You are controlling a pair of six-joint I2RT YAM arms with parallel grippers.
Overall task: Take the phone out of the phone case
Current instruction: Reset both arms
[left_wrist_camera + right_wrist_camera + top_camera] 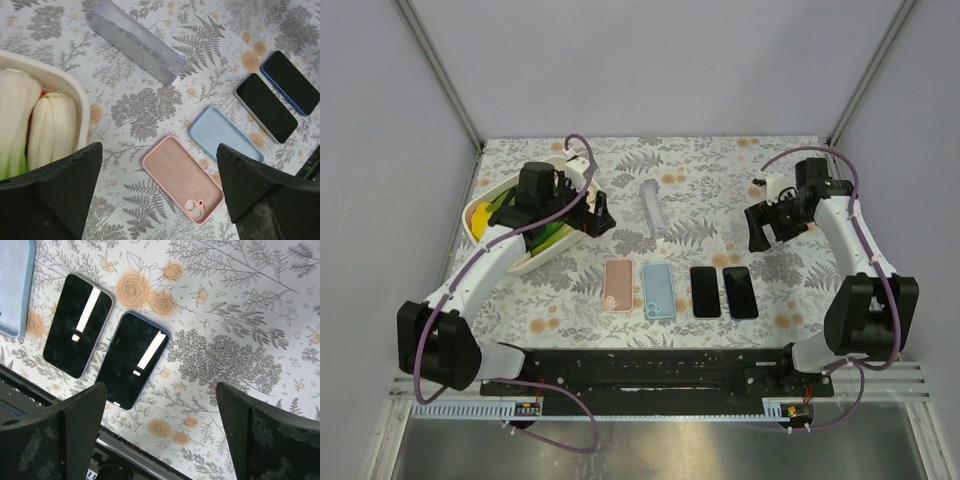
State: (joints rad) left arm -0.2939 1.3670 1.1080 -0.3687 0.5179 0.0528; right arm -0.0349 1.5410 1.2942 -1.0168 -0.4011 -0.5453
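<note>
The blue case (15, 285) runs off the right wrist view's left edge.

No legible text, brand, number or sign in any view, grey-edged phone (77, 325) and blue-edged phone (131, 359) just ahead of right claw (160, 387), screens dark, glare streaks only.

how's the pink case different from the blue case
Colour: the pink case is pale pink, the blue case light blue. Place: the pink case lies at the left end of the row, while the blue case lies between it and a phone. Both cases lie flat on the table, empty, open side up, close together but not touching.
</note>
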